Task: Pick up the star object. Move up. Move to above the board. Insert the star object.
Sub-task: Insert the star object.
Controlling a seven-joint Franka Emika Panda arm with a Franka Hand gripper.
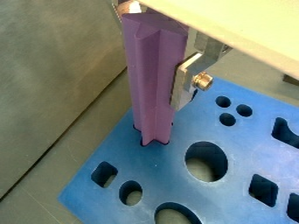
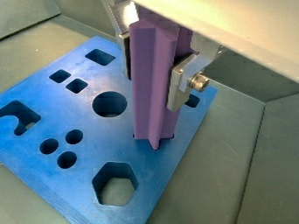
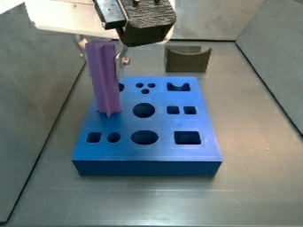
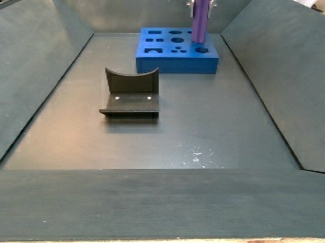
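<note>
The star object [image 1: 149, 79] is a tall purple ridged prism, standing upright in both wrist views [image 2: 152, 87]. My gripper [image 1: 162, 83] is shut on its upper part, with a silver finger [image 2: 184, 83] flat against one side. Its lower end sits in a cut-out near the middle of one edge of the blue board [image 1: 251, 140], which also shows in a wrist view [image 2: 152, 166]. In a side view the gripper [image 3: 106, 44] holds the prism [image 3: 104, 80] over the board's [image 3: 119, 124] left edge. Another side view shows the prism [image 4: 200, 24] on the board [image 4: 172, 65] at the far end.
The dark fixture [image 3: 186, 59] stands on the grey floor just beyond the board, and shows nearer the camera in a side view [image 4: 129, 95]. Grey walls ring the floor on all sides. The board has several other holes: circles, squares and a hexagon.
</note>
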